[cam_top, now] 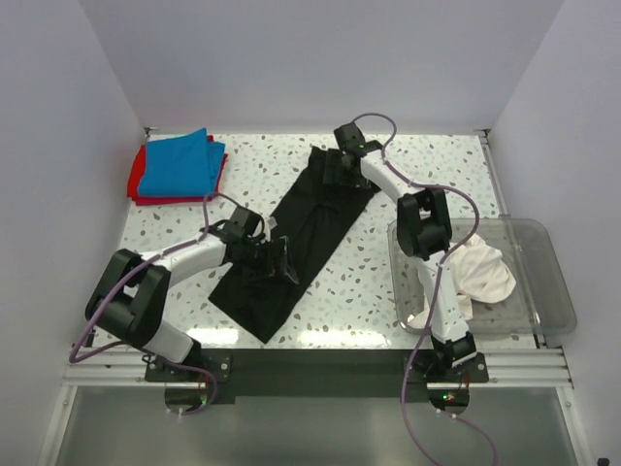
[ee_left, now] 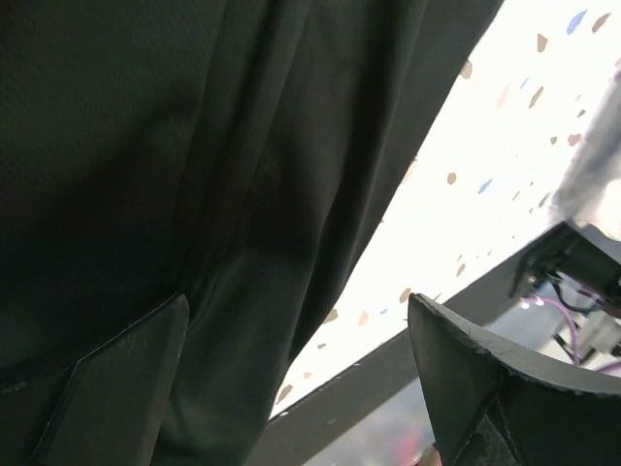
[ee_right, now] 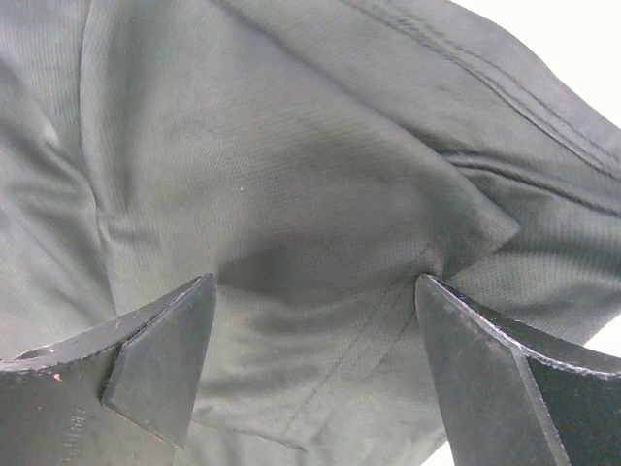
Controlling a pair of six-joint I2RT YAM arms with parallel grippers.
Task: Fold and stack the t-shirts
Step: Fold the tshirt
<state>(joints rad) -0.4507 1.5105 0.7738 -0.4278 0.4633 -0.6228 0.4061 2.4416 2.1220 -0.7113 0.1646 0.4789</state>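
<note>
Top view: showing one black t-shirt (cam_top: 320, 225) lying flat on the speckled bench (cam_top: 437, 175), folded into a long narrow strip. Running slantwise, with the long axis going from near left to far right, the near end by the bench's front edge and the far end pointing toward the back wall. Showing also one blue t-shirt (cam_top: 179, 163), folded and resting on one red t-shirt (cam_top: 137, 180) at the far left corner, well apart from the black one. Showing white cloth (cam_top: 485, 274) bunched inside one clear bin (cam_top: 558, 291) at the near right, without telling how many shirts that makes. Showing two arms: the left pincer (cam_top: 283, 262) spread over the strip's near half, the right pincer (cam_top: 332, 167) spread over its far end.

Left wrist view: looking down on the black t-shirt (ee_left: 194, 146) filling the left side, its edge cutting slantwise against the pale bench (ee_left: 505, 146). Showing the left pincer (ee_left: 291, 388) released and grasping nothing, one of its fingers (ee_left: 116, 379) over the cloth and the other past the cloth's edge.

Right wrist view: showing almost nothing but the black t-shirt (ee_right: 291, 165), creased, with a stitched seam running down between the fingers (ee_right: 160, 354). Showing the right pincer (ee_right: 315, 379) parted wide over the cloth, clamping nothing; not telling whether touching it.
</note>
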